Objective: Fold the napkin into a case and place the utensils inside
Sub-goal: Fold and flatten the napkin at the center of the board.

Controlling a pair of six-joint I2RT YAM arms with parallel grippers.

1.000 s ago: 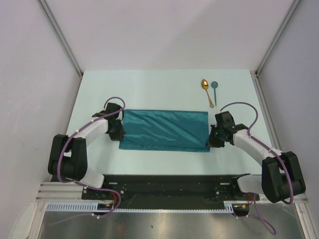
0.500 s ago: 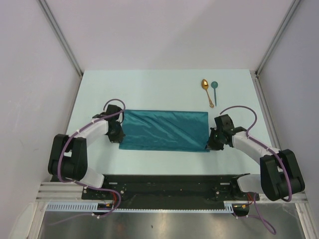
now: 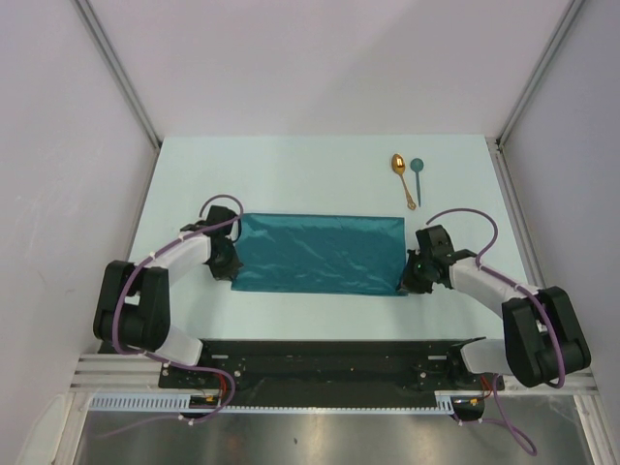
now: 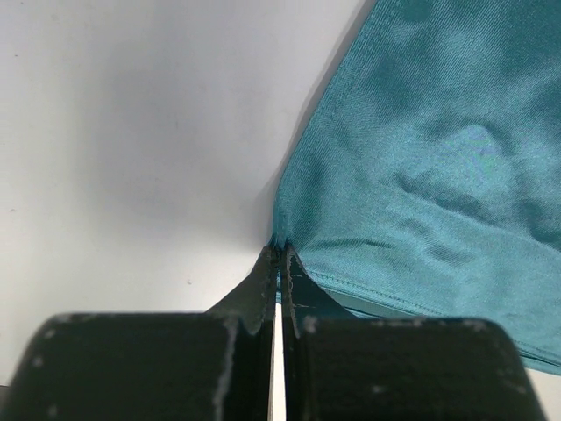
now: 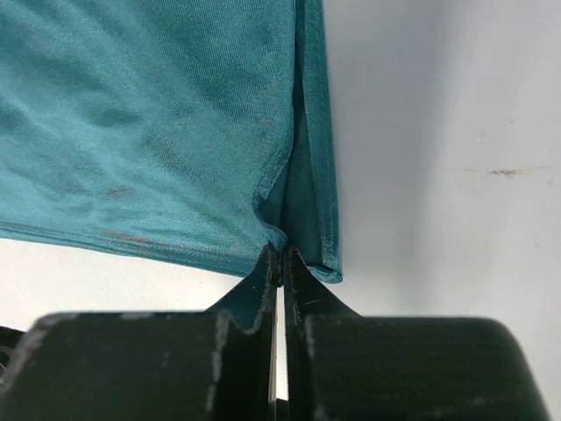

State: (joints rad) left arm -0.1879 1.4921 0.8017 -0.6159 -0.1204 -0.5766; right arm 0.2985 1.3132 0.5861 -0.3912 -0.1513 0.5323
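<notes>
1. Two arms reach in from the near edge of the pale table (image 3: 291, 174), one at each short end of the napkin (image 3: 320, 254).
2. The napkin lies flat in the middle of the table as a wide teal rectangle, doubled over on itself. From the right wrist you can see a lower layer peeking out along its right edge.
3. The left gripper (image 4: 280, 263) has its jaws pinched together on the napkin's near left corner, and the cloth puckers where the tips bite.
4. The right gripper (image 5: 279, 260) is clamped just as tight on the near right corner. It has hold of the top layer; whether the lower one is caught too I cannot tell.
5. The gold spoon (image 3: 404, 182) and the teal spoon (image 3: 418, 179) lie side by side on the bare table, just beyond the napkin's far right corner and not touching the cloth.
6. Both spoon bowls point to the far side. The gold handle slants a little rightward, its end close to the teal handle's end.
</notes>
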